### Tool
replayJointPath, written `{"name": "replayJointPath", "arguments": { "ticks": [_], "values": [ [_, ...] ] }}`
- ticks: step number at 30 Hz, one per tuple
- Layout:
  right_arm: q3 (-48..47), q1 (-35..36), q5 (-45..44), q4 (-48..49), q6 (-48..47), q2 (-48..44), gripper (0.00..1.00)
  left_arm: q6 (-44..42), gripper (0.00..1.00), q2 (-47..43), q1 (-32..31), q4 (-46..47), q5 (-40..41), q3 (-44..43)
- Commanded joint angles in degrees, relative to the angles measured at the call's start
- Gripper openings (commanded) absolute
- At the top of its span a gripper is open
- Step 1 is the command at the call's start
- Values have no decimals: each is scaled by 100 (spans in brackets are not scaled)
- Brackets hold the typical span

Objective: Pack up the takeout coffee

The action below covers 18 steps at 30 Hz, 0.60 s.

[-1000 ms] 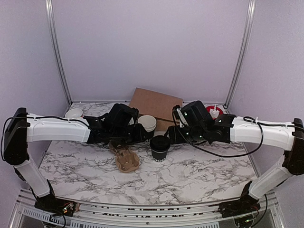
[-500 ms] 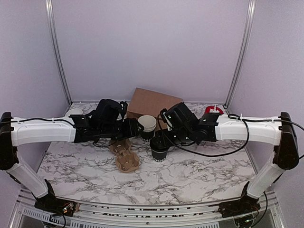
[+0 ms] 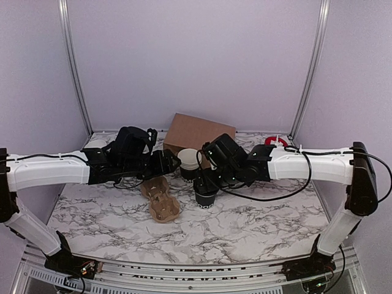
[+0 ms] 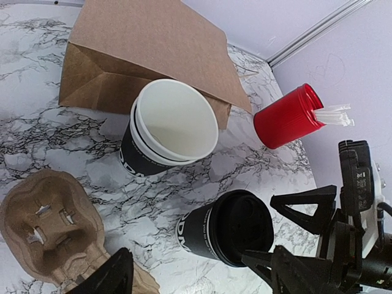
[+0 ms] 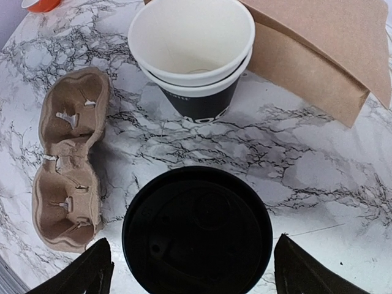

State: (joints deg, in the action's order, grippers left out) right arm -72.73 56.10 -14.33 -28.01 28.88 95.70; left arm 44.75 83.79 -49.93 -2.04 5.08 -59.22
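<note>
Small black paper takeout coffee with white lettering and a round black plastic lid: stands upright, lid on, near the middle of the white marbled tabletop. Sits between the spread fingers of the right gripper, one finger on each side of the lid, marble showing in the gap on both sides, so not gripped.

Just to the left, flat on the marble and apart from the coffee: a brown moulded-pulp cup carrier with two pockets.

Just behind, upright: a stack of lidless black paper cups, white-rimmed and white inside.

Behind the stack, lying flat: a brown paper bag; touching the stack or not, cannot tell.

Farther back on the right: a red cylinder with white sticks poking from its top.

Left gripper: hovers by the carrier's far end, just left of the stack, jaws apart, holding nothing.
</note>
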Motion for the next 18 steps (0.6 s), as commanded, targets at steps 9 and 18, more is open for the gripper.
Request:
{"name": "replayJointPath", "arguments": {
  "ticks": [9, 18],
  "values": [
    [-489, 120, -337, -301, 47, 287, 80, -72, 79, -240, 141, -42, -74, 165],
    [-533, 157, -383, -345, 8, 401, 78, -63, 78, -192, 159, -10, -134, 157]
  ]
}}
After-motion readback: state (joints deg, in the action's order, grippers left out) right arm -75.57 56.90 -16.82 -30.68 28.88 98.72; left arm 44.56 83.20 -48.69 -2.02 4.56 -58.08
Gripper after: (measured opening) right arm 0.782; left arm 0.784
